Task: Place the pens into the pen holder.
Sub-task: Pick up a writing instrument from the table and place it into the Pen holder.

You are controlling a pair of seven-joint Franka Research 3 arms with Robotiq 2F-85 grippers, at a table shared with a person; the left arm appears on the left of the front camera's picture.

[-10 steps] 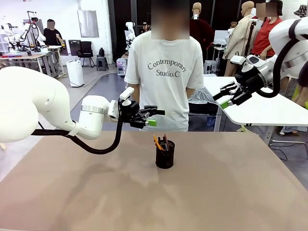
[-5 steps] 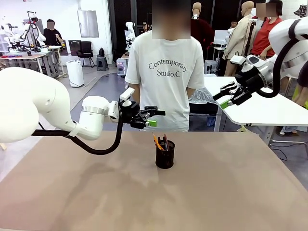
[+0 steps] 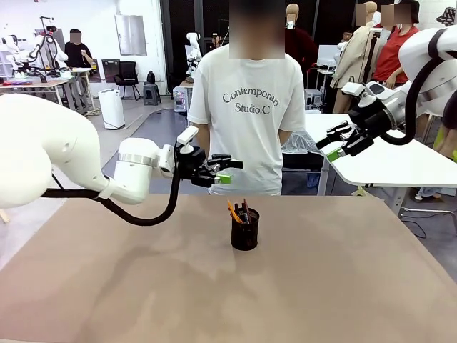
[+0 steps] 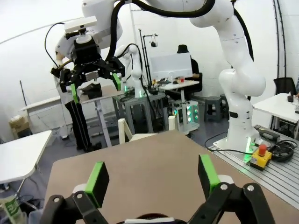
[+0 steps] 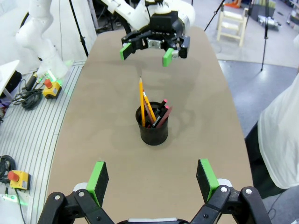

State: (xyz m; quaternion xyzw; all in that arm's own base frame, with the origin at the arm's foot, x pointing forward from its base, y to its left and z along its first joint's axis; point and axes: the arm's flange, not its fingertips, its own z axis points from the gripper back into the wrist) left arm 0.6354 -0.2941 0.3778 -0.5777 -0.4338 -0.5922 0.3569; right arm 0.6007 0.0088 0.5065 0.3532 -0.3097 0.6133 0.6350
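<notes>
1. The table (image 3: pixel 107 286) is wide and brown. I see no loose pen lying on it, so I judge the task finished or almost finished.
2. My left gripper (image 3: pixel 223 171) hangs in the air above the far part of the table, up and to the left of the holder. Its jaws stand wide and hold nothing; the left wrist view shows bare table between the green pads (image 4: pixel 97 182).
3. My right gripper (image 3: pixel 334 144) is high at the far right, well apart from the holder. It is also spread wide and empty.
4. The holder (image 3: pixel 245 229) stands upright near the middle of the table. The left gripper is the nearer one to it.
5. The pens (image 5: pixel 152 112) stand inside the holder, long axes almost upright, leaning a little. I count two yellow pencils, two black pens with red ends and one dark reddish pen; perhaps more are hidden inside.
6. If any move comes next, I think it is only to pull the arms back.
</notes>
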